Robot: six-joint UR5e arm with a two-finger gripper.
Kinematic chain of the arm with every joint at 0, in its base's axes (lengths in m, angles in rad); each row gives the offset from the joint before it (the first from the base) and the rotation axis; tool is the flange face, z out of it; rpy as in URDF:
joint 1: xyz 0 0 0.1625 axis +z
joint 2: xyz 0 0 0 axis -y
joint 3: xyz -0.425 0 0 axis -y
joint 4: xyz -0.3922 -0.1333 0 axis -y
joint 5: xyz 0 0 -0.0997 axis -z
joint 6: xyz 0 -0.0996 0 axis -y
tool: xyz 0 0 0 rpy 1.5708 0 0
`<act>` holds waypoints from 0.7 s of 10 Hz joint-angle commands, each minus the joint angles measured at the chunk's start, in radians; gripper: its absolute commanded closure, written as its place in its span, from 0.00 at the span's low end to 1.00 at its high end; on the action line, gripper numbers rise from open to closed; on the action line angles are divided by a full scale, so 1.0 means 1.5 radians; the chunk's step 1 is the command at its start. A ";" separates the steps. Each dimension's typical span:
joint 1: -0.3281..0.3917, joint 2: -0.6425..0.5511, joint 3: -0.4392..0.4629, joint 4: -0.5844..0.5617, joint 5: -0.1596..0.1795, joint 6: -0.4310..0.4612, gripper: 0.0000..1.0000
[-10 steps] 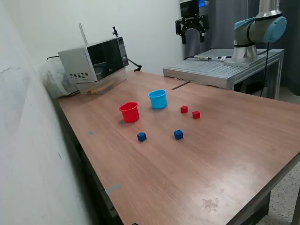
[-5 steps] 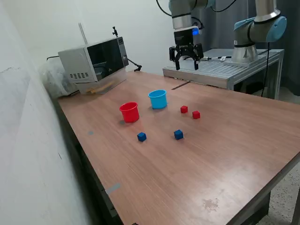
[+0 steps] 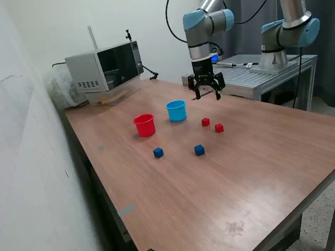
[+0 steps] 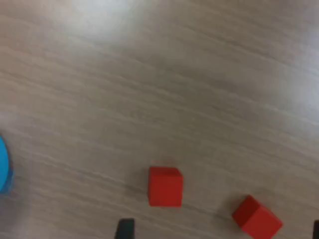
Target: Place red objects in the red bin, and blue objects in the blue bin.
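Red cubes, 2 of them, are seen on the wooden table (image 3: 272,157): one (image 3: 205,122) nearer the blue cup (image 3: 176,110), the other (image 3: 219,127) just beside it toward the exterior view's right. 2 blue cubes (image 3: 158,152) (image 3: 199,150) are lying closer to the table's front edge, and the red cup (image 3: 144,125) is placed near the blue cup. Nothing is sorted yet, as far as can be seen. The gripper (image 3: 206,87) is held above the table behind the red cubes, with its jaws spread wide and nothing between them. In the wrist view both red cubes (image 4: 165,186) (image 4: 256,217) are visible. The step in hand is judged to be the approach to the nearer red cube. For a good grasp, the fingers should be centred over this cube and aligned with its flat sides, so that the neighbouring cube is not pushed.
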 commanded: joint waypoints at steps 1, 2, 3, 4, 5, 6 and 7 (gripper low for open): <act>-0.002 0.041 -0.022 -0.011 0.002 -0.001 0.00; -0.007 0.058 -0.021 -0.028 0.002 -0.001 0.00; -0.009 0.075 -0.021 -0.041 0.002 -0.001 0.00; -0.009 0.095 -0.023 -0.043 0.000 -0.001 0.00; -0.009 0.110 -0.022 -0.048 0.000 -0.001 0.00; -0.009 0.117 -0.023 -0.052 0.000 -0.001 0.00; -0.009 0.121 -0.023 -0.053 0.000 -0.001 0.00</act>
